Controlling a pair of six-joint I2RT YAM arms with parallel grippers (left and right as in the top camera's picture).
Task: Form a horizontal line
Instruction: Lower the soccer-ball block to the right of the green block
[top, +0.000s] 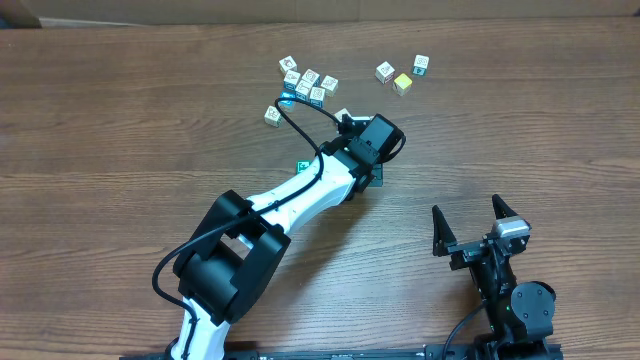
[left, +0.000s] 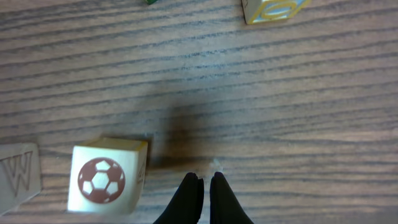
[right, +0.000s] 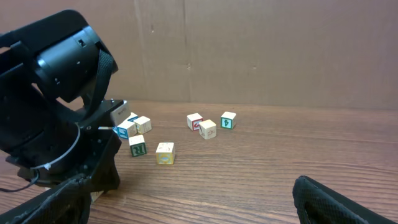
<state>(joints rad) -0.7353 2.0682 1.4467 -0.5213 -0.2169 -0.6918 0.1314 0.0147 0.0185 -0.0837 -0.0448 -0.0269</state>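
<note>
My left gripper (left: 205, 194), fingers (left: 189, 199) pressed together, empty, is beside the soccer-ball cube (left: 102, 180); right gripper (top: 468, 212) spread. Cube seems light, hard; I'd pinch opposite flat sides.

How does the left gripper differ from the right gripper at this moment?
The left gripper is shut, jaws together; the right gripper stands wide open. The left gripper is beside the soccer-ball cube; the right gripper sits far from the scattered cubes. Both hold nothing.
</note>
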